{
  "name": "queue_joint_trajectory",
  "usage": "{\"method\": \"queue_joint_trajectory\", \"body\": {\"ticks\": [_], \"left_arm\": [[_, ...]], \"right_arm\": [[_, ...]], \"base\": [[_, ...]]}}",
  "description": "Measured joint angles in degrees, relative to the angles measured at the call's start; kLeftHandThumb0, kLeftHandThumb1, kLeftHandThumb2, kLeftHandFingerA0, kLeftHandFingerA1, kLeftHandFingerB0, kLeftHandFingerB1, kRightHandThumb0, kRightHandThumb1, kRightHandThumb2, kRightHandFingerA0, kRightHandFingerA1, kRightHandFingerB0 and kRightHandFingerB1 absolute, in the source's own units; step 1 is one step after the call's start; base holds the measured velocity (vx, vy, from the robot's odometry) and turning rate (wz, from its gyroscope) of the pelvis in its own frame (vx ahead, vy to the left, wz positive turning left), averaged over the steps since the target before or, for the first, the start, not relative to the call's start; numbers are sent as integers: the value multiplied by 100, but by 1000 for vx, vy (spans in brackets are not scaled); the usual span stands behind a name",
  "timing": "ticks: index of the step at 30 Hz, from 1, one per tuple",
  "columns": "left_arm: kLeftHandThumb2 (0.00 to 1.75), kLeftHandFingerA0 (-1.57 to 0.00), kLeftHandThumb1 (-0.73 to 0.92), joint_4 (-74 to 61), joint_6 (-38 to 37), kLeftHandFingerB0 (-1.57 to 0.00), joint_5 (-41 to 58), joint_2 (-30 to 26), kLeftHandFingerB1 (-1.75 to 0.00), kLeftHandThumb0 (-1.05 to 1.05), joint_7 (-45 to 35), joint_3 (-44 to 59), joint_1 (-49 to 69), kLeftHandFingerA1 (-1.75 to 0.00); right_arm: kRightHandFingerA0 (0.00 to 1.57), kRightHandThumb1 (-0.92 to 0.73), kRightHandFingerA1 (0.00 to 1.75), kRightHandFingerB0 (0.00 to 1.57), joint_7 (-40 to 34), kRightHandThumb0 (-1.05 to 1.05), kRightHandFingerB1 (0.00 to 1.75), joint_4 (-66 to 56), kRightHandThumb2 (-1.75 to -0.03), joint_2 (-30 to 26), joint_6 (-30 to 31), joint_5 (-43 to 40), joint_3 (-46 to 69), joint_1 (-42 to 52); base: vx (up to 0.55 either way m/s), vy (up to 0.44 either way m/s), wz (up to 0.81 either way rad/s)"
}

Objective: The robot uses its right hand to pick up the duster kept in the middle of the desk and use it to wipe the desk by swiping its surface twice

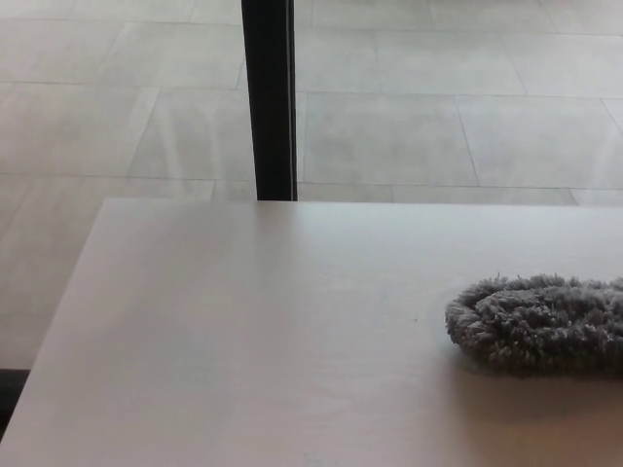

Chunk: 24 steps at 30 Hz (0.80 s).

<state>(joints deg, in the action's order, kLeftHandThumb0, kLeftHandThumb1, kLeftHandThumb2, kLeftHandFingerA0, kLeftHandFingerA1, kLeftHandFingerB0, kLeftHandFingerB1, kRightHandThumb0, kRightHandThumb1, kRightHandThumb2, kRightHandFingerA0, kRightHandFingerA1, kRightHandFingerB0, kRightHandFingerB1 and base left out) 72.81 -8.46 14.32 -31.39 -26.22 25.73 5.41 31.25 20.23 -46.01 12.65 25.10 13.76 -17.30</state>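
A fluffy grey duster (pixel 537 323) lies flat on the pale desk (pixel 253 331) at the right side of the head view, and the picture's right edge cuts off its far end. Neither of my hands shows anywhere in the picture.
A black vertical post (pixel 269 97) stands just behind the desk's far edge, left of centre. Beyond it lies a pale tiled floor (pixel 409 107). The desk's left edge runs diagonally down to the bottom left corner.
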Motion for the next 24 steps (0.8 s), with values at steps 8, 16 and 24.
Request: {"method": "queue_joint_trajectory", "body": {"ticks": [8, 16, 24], "left_arm": [[67, -34, 91, 2, 1, -44, 10, 1, -46, -54, 0, 0, -11, -63], [65, -41, 85, 2, 0, -46, 20, 14, -45, -59, 0, 0, -31, -60], [65, -39, 85, 11, 1, -49, 19, 38, -45, -56, 5, 0, -36, -58]], "right_arm": [[25, -64, 82, 24, 61, -39, 43, -325, -59, 307, -3, -482, 1368, 870], [33, -76, 124, 7, -207, -35, 51, -126, -61, 1076, -47, -944, 2571, 1098], [46, -74, 139, 16, -668, -36, 75, 578, -58, 1740, -59, -1414, 3827, 1138]], "base": [[0, 0, 0], [0, 0, 0], [0, 0, 0]]}}
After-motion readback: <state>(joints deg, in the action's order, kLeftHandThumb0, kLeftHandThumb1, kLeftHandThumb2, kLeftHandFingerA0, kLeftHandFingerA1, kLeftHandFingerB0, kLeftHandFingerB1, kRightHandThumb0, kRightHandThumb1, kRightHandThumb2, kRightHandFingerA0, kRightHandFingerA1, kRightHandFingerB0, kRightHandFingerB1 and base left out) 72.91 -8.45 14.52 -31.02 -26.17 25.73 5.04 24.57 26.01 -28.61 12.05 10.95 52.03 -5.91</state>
